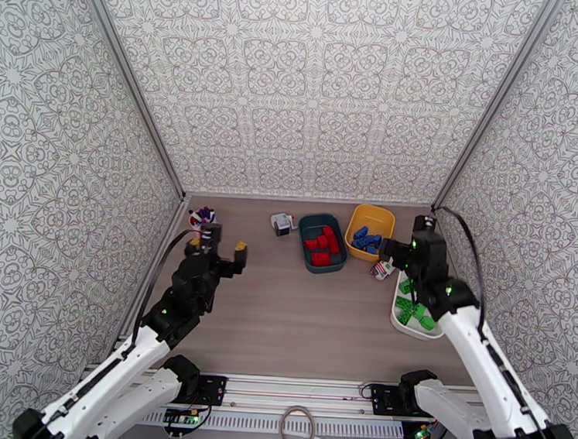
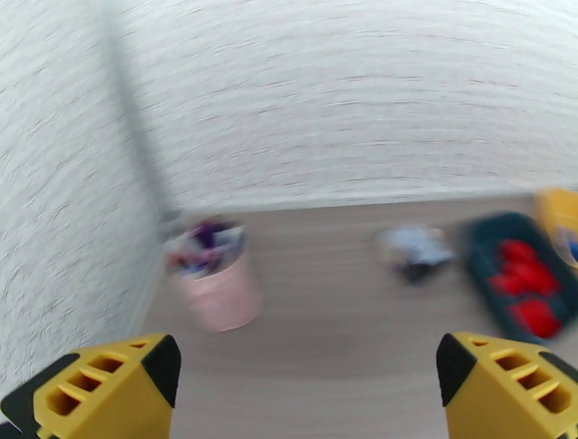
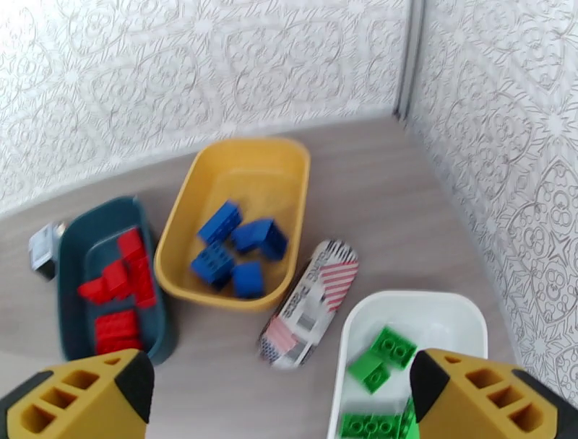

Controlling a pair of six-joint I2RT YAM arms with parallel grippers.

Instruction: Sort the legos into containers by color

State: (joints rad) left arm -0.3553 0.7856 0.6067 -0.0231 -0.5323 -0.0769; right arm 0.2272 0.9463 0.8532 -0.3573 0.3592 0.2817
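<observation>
Red legos (image 1: pixel 322 245) lie in the dark teal container (image 1: pixel 308 220), blue legos (image 1: pixel 365 240) in the yellow container (image 1: pixel 376 215), and green legos (image 1: pixel 414 312) in the white container (image 1: pixel 396 319). My right gripper (image 1: pixel 395 257) hangs open above the table between the yellow and white tubs, holding nothing. Its wrist view looks down on the blue bricks (image 3: pixel 238 249), red bricks (image 3: pixel 119 289) and green bricks (image 3: pixel 383 354) past its open gripper (image 3: pixel 282 404). My left gripper (image 1: pixel 224 252) is open and empty at the left, near the pink cup. The left wrist view is blurred; its gripper (image 2: pixel 307 390) has nothing between the fingers.
A pink cup with pens (image 2: pixel 217 281) stands in the back left corner. A small white-grey cube gadget (image 1: pixel 282 224) sits left of the teal tub. A striped flat packet (image 3: pixel 311 303) lies between the yellow and white tubs. Patterned walls enclose the table.
</observation>
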